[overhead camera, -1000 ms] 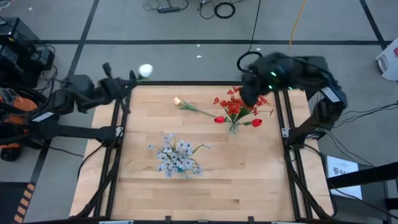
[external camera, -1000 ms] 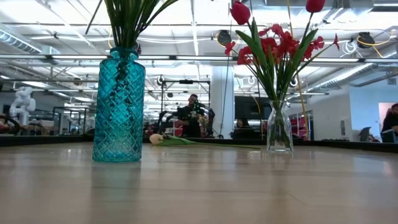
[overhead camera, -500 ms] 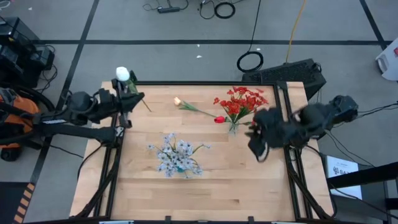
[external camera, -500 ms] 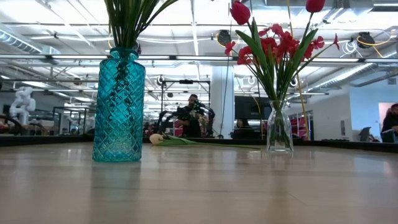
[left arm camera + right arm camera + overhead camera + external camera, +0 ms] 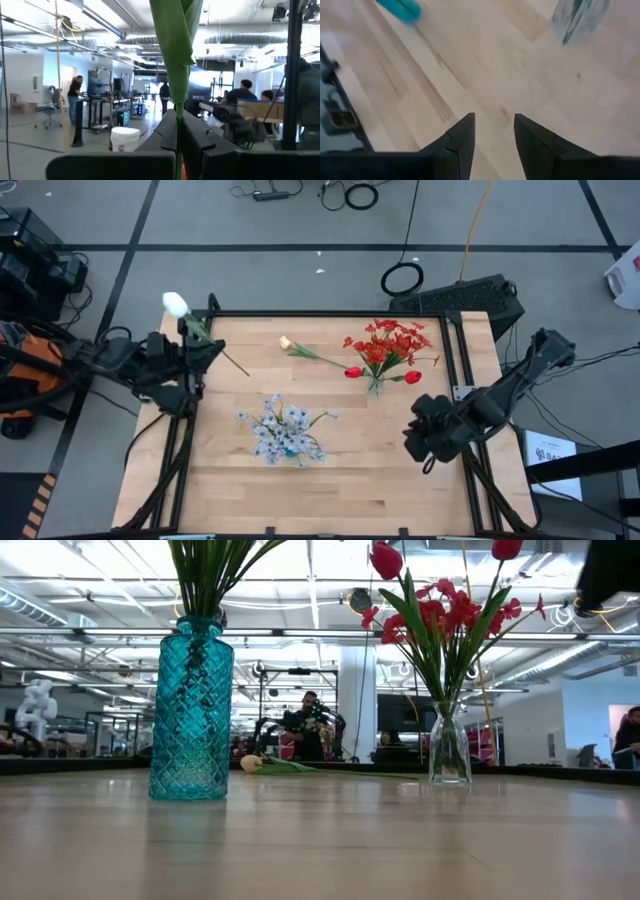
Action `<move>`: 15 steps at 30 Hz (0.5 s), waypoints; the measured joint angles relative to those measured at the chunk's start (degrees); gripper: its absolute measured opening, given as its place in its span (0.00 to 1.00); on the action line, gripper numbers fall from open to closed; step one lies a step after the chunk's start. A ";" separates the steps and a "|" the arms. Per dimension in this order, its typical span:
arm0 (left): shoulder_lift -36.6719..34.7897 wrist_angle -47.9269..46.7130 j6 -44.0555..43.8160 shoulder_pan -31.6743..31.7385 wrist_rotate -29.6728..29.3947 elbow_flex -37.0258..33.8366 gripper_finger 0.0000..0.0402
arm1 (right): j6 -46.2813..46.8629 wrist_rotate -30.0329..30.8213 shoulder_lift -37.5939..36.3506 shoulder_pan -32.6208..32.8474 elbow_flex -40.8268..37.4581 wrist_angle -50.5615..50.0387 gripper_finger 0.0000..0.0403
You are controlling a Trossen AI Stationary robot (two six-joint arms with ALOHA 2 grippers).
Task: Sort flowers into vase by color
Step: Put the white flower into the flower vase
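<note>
My left gripper (image 5: 192,343) is at the table's far left corner, shut on a white tulip (image 5: 176,303) whose green stem runs out over the table. My right gripper (image 5: 420,436) is open and holds nothing; it hovers over the table's right side, on the near side of the clear vase (image 5: 375,385) of red flowers (image 5: 385,345). The teal vase (image 5: 190,710) holds the blue-white sprays (image 5: 284,428). A cream tulip (image 5: 286,342) lies on its side on the table. The right wrist view shows open fingers (image 5: 465,135) over bare wood. My left gripper pinches the white tulip's green stem (image 5: 178,131) between its two fingers, which lie across the stem a short way below the leaves. The tulip is off the table: its bud sticks out past the far left corner and its lower stem end (image 5: 244,371) points toward the table's middle.
Black frame rails (image 5: 185,430) run along the table's left and right sides. Bare wood (image 5: 380,480) lies along the near half of the table. A black cable coil (image 5: 402,278) and a dark mat lie on the floor beyond the far edge. People stand in the room behind.
My right arm has swung from the far right corner beside the red flowers toward the near edge, along the table's right side. My left gripper has drawn back toward the near edge with the white tulip, which has turned, its bud moving leftward.
</note>
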 joint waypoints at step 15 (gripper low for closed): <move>-0.24 -9.03 -10.69 -11.22 -1.53 0.04 0.02 | 1.59 -7.69 0.02 -0.04 -8.68 8.89 0.32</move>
